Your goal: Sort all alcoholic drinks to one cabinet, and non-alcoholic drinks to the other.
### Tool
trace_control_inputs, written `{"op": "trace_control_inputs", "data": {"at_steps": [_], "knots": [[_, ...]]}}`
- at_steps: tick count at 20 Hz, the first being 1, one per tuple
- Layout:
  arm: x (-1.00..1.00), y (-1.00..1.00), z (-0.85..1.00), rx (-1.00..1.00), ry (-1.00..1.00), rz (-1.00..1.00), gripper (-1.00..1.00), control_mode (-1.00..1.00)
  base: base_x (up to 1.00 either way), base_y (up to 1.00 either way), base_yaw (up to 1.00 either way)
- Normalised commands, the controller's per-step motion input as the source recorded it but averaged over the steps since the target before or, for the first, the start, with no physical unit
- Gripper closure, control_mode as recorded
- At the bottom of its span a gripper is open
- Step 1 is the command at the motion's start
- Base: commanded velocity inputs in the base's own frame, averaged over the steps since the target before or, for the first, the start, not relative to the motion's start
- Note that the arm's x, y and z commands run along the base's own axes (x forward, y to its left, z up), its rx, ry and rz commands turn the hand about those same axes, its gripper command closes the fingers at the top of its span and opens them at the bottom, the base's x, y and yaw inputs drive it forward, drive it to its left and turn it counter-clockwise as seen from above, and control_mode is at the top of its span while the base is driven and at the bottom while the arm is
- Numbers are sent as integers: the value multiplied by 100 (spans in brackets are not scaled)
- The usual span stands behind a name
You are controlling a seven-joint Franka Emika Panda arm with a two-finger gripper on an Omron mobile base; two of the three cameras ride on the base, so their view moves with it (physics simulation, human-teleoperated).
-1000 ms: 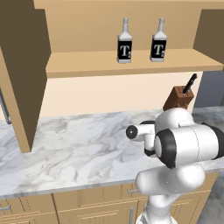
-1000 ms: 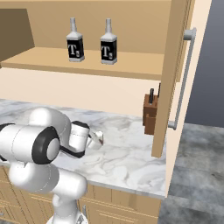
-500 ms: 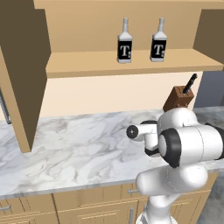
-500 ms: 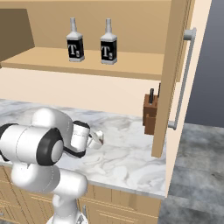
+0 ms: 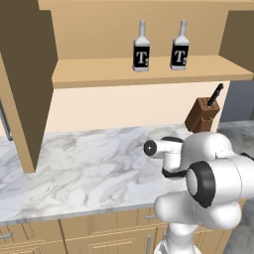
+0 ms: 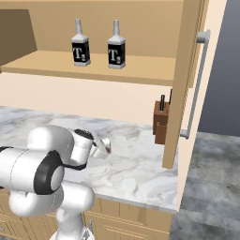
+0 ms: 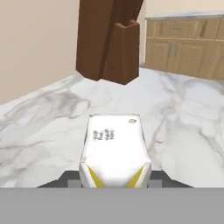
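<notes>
Fingers (image 7: 114, 181) clamp a white carton (image 7: 114, 151)

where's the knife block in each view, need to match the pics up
Left base view: knife block at right of centre, on the marble counter against the wall, below the shelf's right end.
Right base view: knife block at right of centre, on the counter, partly behind the cabinet door.
Hand view: knife block at top centre, straight ahead of the gripper.
Shared landmark: the marble counter it stands on.
</notes>
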Motion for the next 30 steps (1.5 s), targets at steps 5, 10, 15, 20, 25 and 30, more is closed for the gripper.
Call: {"op": "trace_control_inputs", "data": {"at_steps": [5,10,15,20,25,30], "knots": [[-14,-1,71,0,5,-12,100,-100,0,0,0],[-20,-4,69,0,8,-12,100,-100,0,0,0],[-29,0,61,0,7,-13,100,-100,0,0,0],[-43,0,40,-6,3,-3,100,-100,0,0,0],[-53,1,33,-8,0,0,100,-100,0,0,0],[-65,0,33,-6,0,0,100,-100,0,0,0]]}}
